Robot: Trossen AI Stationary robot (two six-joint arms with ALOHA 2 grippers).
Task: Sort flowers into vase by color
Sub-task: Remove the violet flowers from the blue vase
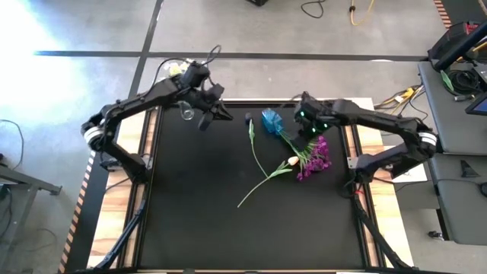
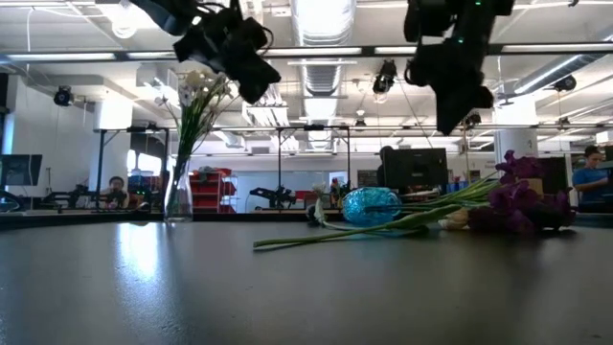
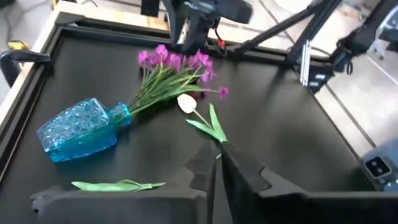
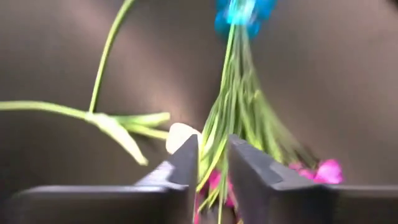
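A clear vase (image 2: pixel 177 196) stands at the far left of the black mat with white flowers (image 2: pixel 199 86) upright in it. My left gripper (image 2: pixel 251 81) hangs shut beside their blossoms, holding nothing. A blue vase (image 1: pixel 272 120) lies on its side. A magenta spray (image 1: pixel 316 160) lies on the mat with its stems in the vase's neck. A cream tulip (image 1: pixel 293 160) and another green stem (image 1: pixel 257 152) lie beside it. My right gripper (image 1: pixel 308 137) hovers above the magenta stems (image 4: pixel 239 106). It is narrowly open and clear of them.
The near half of the black mat (image 1: pixel 228 228) has free room. Wooden strips (image 1: pixel 114 205) border the mat on the left and right. Cables and grey equipment (image 1: pixel 456 91) lie beyond the right edge. People sit in the room behind (image 2: pixel 117 192).
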